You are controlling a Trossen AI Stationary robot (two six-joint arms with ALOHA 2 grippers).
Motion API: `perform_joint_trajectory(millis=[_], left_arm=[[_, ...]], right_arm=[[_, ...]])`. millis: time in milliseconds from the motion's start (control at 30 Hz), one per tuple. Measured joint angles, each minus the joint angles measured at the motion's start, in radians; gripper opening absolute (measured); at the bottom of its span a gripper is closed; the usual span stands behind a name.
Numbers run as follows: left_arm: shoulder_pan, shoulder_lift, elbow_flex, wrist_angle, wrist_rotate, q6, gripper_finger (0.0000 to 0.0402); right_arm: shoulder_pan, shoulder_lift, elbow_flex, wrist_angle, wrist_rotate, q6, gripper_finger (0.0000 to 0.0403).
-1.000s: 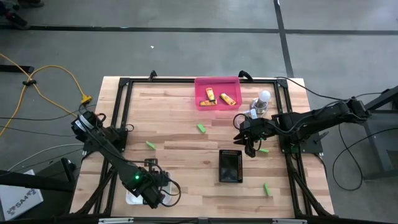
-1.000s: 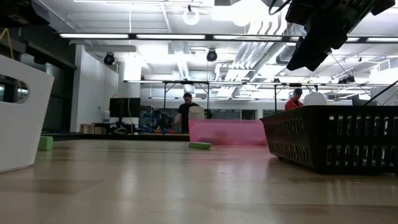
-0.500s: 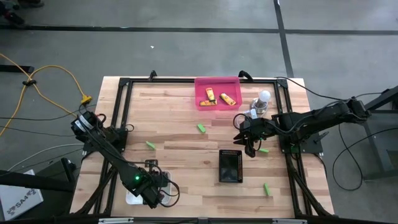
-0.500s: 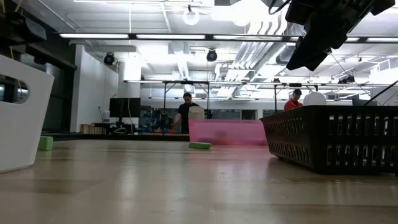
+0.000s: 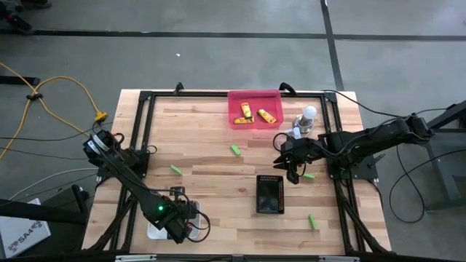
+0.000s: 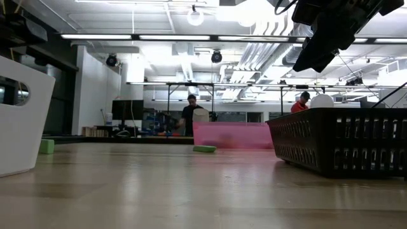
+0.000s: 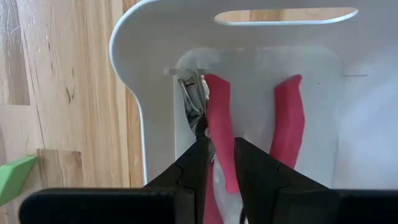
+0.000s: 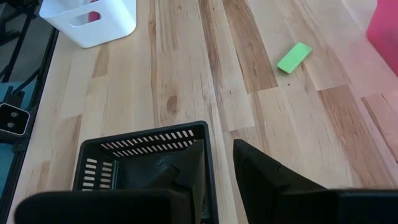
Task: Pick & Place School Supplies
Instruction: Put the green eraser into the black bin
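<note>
Counted four green blocks (image 5: 236, 150) loose on the wooden table (image 5: 218, 196) across the middle and lower right of the high view, three yellow-orange pieces (image 5: 246, 111) told for certain in the pink tray (image 5: 255, 92) at top centre, and one pink-handled tool (image 7: 289, 118) in the white bin (image 7: 149, 93) at lower left. Found the left gripper (image 7: 219, 140) down in that bin, fingers narrowly astride a pink handle, squeezing or not impossible to tell. Found the right gripper (image 8: 219, 144) over the black basket (image 8: 143, 140), fingers apart and empty. Noted two people (image 6: 191, 114) in the bright workshop behind.
</note>
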State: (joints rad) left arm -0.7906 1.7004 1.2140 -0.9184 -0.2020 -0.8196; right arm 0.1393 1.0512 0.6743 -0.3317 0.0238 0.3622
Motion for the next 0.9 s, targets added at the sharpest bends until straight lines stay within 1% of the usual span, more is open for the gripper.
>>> perform_joint_trajectory(millis=[267, 500, 800, 900], left_arm=[[0.0, -0.011, 0.0, -0.005, -0.014, 0.0, 0.0072], [0.011, -0.076, 0.0, -0.038, -0.031, -0.023, 0.0072], [0.05, -0.167, 0.0, -0.1, -0.066, -0.018, 0.0072], [0.08, -0.19, 0.0, -0.125, -0.066, 0.034, 0.0072]], right_arm=[[0.0, 0.0, 0.0, 0.0, 0.0, 0.0, 0.0074], [0.0, 0.0, 0.0, 0.001, 0.0, 0.0, 0.0074], [0.0, 0.0, 0.0, 0.001, 0.0, 0.0, 0.0074], [0.0, 0.0, 0.0, 0.001, 0.0, 0.0, 0.0074]])
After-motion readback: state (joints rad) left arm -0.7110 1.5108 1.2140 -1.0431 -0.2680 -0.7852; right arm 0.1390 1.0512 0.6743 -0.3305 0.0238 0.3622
